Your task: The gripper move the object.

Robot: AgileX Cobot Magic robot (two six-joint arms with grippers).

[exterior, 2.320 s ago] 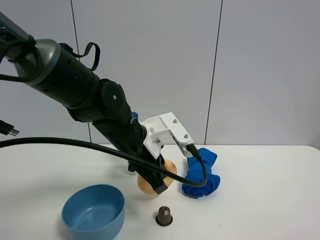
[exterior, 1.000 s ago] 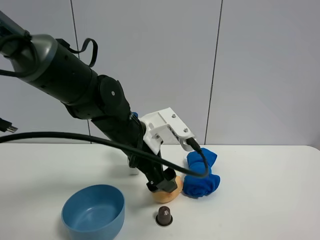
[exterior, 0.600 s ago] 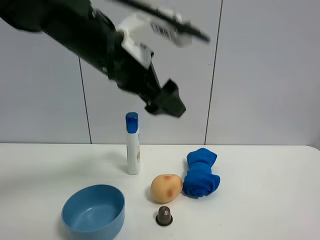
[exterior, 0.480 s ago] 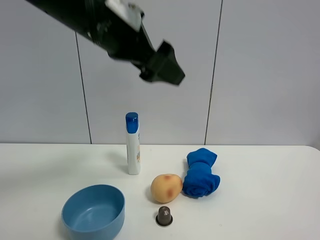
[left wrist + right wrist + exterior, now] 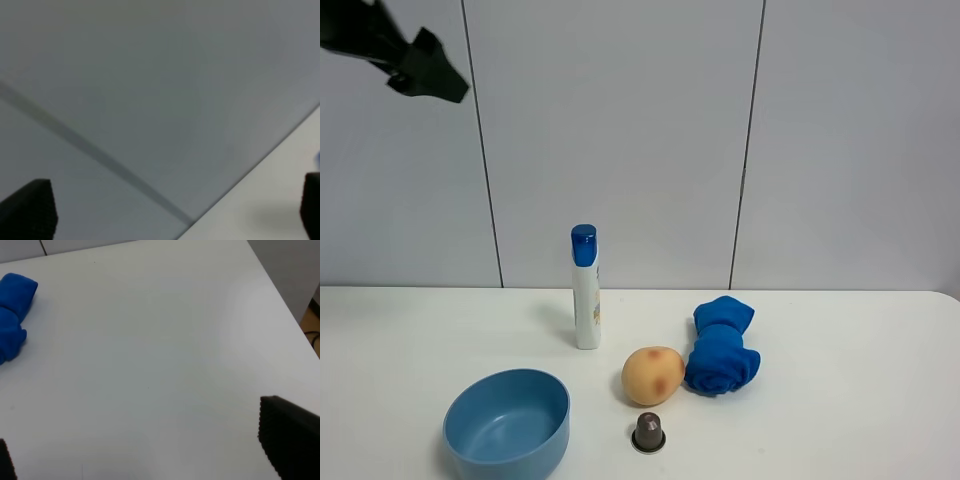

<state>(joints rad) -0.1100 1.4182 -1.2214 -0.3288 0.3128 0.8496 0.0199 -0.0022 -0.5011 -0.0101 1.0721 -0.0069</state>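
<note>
A tan, egg-shaped object with a reddish blotch [image 5: 652,376] lies on the white table [image 5: 840,400], right beside a crumpled blue cloth [image 5: 721,358]. My left gripper [image 5: 428,76] is high in the top left corner of the exterior view, far above the table. In the left wrist view the left gripper [image 5: 170,207] is open and empty, facing the grey wall. My right gripper [image 5: 145,455] is open and empty over bare table. The blue cloth [image 5: 12,315] lies off to one side of it. The right gripper is out of the exterior view.
A white bottle with a blue cap [image 5: 585,288] stands upright behind the tan object. A blue bowl [image 5: 506,424] sits at the front left. A small dark capsule [image 5: 648,432] stands just in front of the tan object. The table's right edge [image 5: 280,295] shows in the right wrist view.
My left gripper set the tan object down beside the blue cloth and let go. It then rose and swung away to the upper left.
</note>
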